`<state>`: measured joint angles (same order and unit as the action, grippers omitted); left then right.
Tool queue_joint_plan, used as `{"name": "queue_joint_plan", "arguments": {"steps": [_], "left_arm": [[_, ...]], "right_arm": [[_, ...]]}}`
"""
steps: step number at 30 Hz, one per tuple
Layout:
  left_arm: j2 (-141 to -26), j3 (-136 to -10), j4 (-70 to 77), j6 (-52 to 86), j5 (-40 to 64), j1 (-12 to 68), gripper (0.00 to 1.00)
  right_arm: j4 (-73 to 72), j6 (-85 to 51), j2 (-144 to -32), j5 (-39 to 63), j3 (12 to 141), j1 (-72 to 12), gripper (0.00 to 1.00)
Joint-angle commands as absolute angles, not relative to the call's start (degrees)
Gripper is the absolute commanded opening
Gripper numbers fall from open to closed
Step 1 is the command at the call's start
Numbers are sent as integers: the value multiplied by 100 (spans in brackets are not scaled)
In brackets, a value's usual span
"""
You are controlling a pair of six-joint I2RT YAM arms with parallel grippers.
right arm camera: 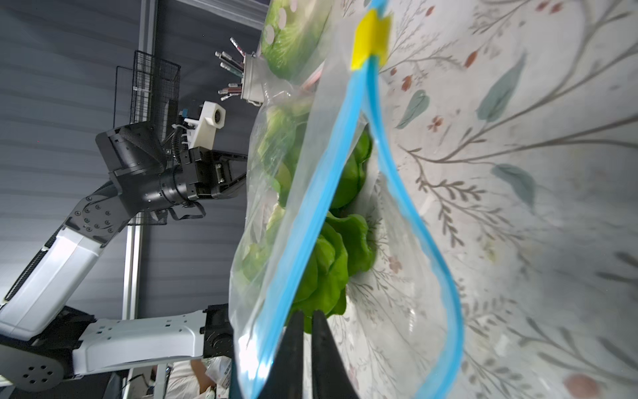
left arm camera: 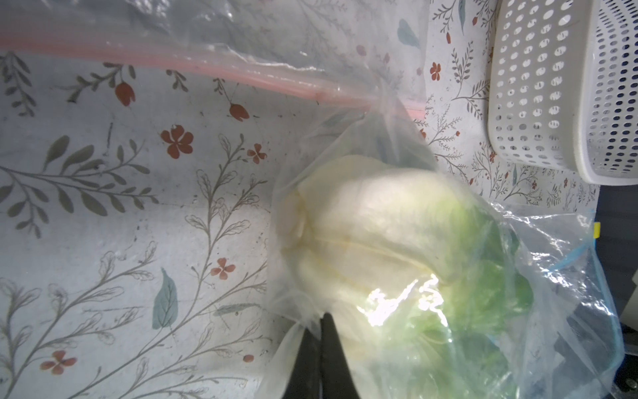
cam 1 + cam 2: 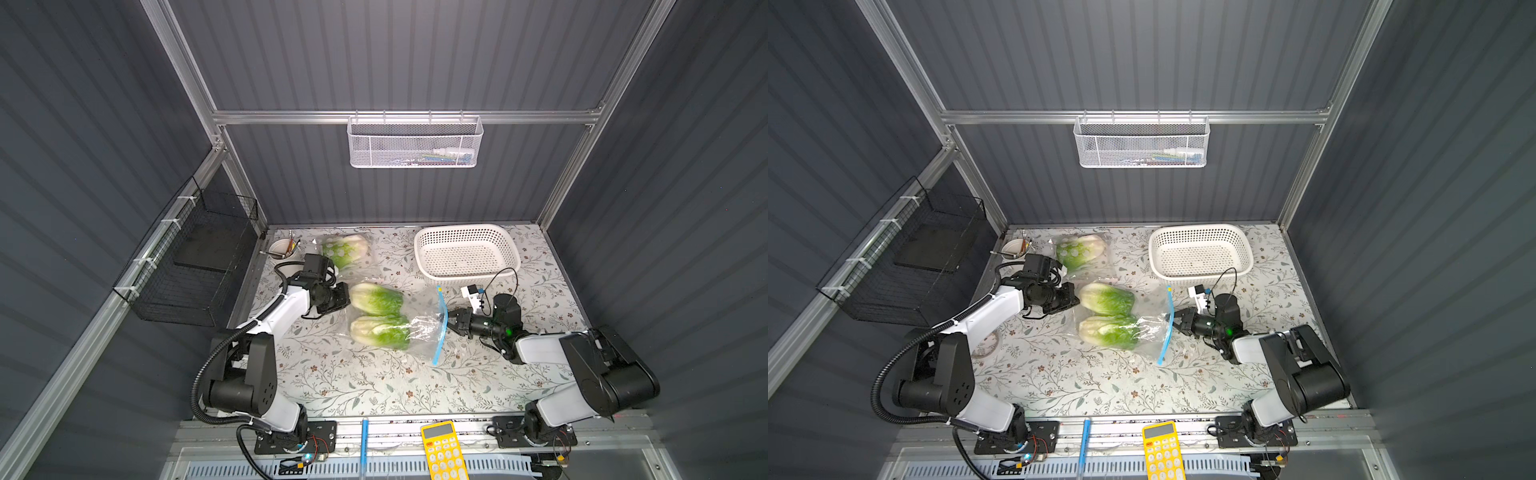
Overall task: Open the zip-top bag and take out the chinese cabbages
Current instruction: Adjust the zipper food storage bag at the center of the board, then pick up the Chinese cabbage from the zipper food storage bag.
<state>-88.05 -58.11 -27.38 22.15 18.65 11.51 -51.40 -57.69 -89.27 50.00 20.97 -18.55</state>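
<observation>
A clear zip-top bag (image 3: 422,332) with a blue zip (image 1: 331,165) lies mid-table, its mouth gaping toward my right arm. Two chinese cabbages (image 3: 376,298) (image 3: 382,330) lie inside, white bases toward the left arm. My left gripper (image 2: 322,319) is shut on the bag's film at the closed end, beside a cabbage base (image 2: 366,224). My right gripper (image 1: 308,315) reaches into the mouth under the upper zip strip. Its jaws are nearly closed. A third cabbage (image 3: 345,249) lies in a separate bag at the back left.
A white perforated basket (image 3: 511,249) stands at the back right. A cup of pens (image 3: 282,249) sits in the back left corner. A black wire basket (image 3: 199,266) hangs on the left wall. A yellow calculator (image 3: 442,451) and a blue pen (image 3: 364,440) lie on the front rail.
</observation>
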Motion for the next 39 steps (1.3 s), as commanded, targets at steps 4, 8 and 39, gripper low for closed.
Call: {"name": "queue_joint_plan", "arguments": {"steps": [4, 8, 39], "left_arm": [[-8868, -5744, -2769, 2259, 2117, 1116, 0], [-8884, -5744, -2758, 2274, 2162, 1116, 0], [-8858, -5690, -2711, 2329, 2262, 1116, 0]], "right_arm": [[-6789, -6585, -9756, 5221, 2280, -2203, 11], [-6945, -6724, -10116, 5196, 2459, -2454, 13], [-5886, -6394, -10065, 5115, 2707, -3348, 18]]}}
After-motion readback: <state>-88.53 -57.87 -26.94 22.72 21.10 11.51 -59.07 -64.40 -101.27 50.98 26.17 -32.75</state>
